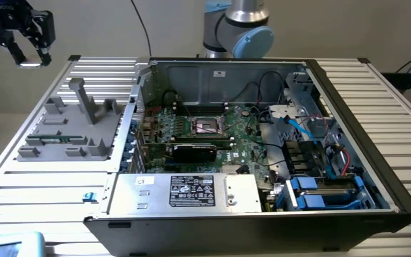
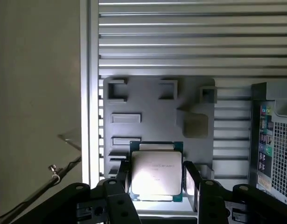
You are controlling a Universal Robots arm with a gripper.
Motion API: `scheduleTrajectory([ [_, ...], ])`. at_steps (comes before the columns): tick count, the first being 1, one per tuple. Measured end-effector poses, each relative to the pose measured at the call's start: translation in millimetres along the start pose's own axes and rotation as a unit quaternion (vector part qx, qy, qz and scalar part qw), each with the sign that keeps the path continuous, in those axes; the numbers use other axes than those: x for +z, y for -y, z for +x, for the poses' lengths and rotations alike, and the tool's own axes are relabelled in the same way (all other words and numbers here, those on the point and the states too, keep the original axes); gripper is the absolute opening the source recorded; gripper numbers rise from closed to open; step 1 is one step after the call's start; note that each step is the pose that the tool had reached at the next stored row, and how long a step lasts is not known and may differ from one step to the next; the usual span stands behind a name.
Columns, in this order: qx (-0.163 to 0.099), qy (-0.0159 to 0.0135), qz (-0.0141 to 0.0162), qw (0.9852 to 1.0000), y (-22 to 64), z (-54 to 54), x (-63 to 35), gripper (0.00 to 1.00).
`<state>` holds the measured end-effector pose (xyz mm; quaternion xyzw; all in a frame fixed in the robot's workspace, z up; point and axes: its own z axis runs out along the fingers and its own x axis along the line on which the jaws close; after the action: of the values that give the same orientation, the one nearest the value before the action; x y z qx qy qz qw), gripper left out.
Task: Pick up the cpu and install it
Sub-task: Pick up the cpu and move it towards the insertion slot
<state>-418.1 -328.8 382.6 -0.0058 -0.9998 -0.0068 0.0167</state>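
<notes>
My gripper (image 1: pixel 30 58) hangs high at the exterior view's upper left, beyond the corner of the slatted table. In the wrist view the cpu (image 2: pixel 156 171), a silvery-grey square with a thin green rim, sits flat between my two black fingers (image 2: pixel 123 179), which are shut on its opposite edges. Far below it lies the grey fixture tray (image 2: pixel 157 109), also seen on the table's left side as the tray (image 1: pixel 70 131). The motherboard's dark cpu socket (image 1: pixel 209 127) lies inside the open computer case (image 1: pixel 263 209), well to the exterior view's right of my gripper.
The tray carries upright grey posts (image 1: pixel 84 99) and slots. Inside the case are a graphics card (image 1: pixel 195 151), cables and blue drive bays (image 1: pixel 320 195). A power supply (image 1: pixel 191 191) sits at the case front. The arm's base (image 1: pixel 237 27) stands behind the case.
</notes>
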Motion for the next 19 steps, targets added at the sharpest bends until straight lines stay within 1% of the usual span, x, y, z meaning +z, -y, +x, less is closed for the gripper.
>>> scheduleTrajectory([
  [7,0.000,0.0000,0.0000,1.0000,-0.3,-19.3,-5.4,0.55],
  [12,0.000,0.0000,0.0000,1.0000,-0.5,-32.8,-7.3,0.55],
  [19,0.000,0.0000,0.0000,1.0000,-0.8,-55.1,-9.5,0.55],
])
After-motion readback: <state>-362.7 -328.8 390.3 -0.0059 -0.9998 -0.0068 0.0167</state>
